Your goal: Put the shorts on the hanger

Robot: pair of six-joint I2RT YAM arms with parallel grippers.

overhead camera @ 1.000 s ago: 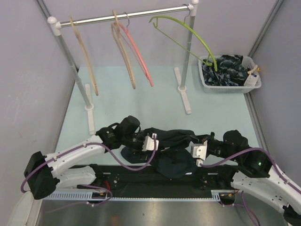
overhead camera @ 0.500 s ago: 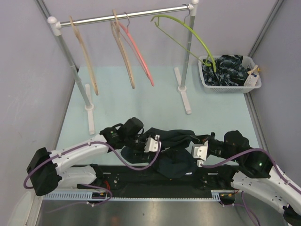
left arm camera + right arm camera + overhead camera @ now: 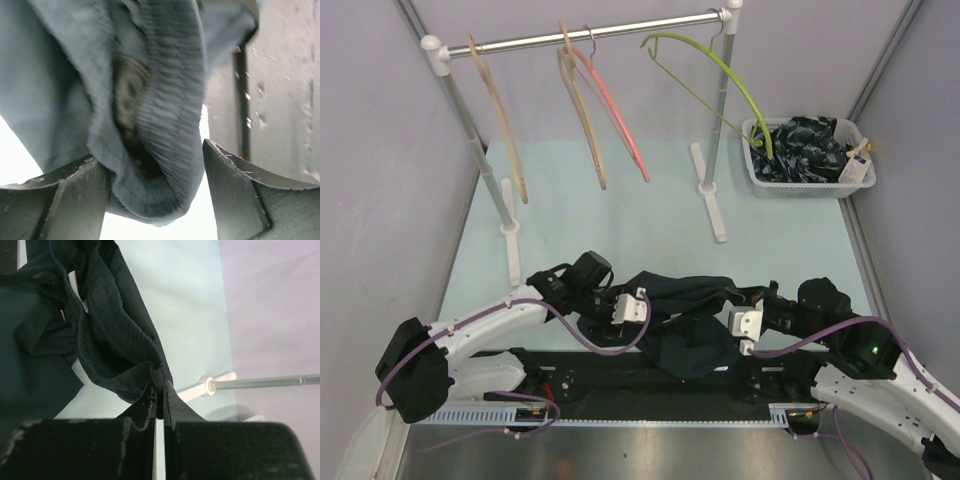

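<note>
The dark navy shorts [image 3: 685, 300] lie bunched at the near edge of the table between my two grippers. My left gripper [image 3: 636, 302] is at their left end. In the left wrist view its jaws [image 3: 155, 165] stand apart around a fold of the ribbed waistband [image 3: 165, 100], which touches the left finger and leaves a gap at the right one. My right gripper [image 3: 733, 303] is shut on the waistband edge [image 3: 105, 350], with its closed tips [image 3: 161, 385] pinching the fabric. A white label [image 3: 74, 282] shows inside. The lime-green hanger [image 3: 730, 75] hangs at the right end of the rail.
The metal rail [image 3: 600, 33] also carries two beige wooden hangers [image 3: 505, 130] [image 3: 582, 120] and a pink hanger [image 3: 615, 115]. Its white feet [image 3: 712, 195] stand on the table. A white basket [image 3: 810, 186] of dark clothes sits at the back right.
My left gripper has drawn back a little to the left along the shorts. The lime-green hanger has swung slightly. The right arm has not moved.
</note>
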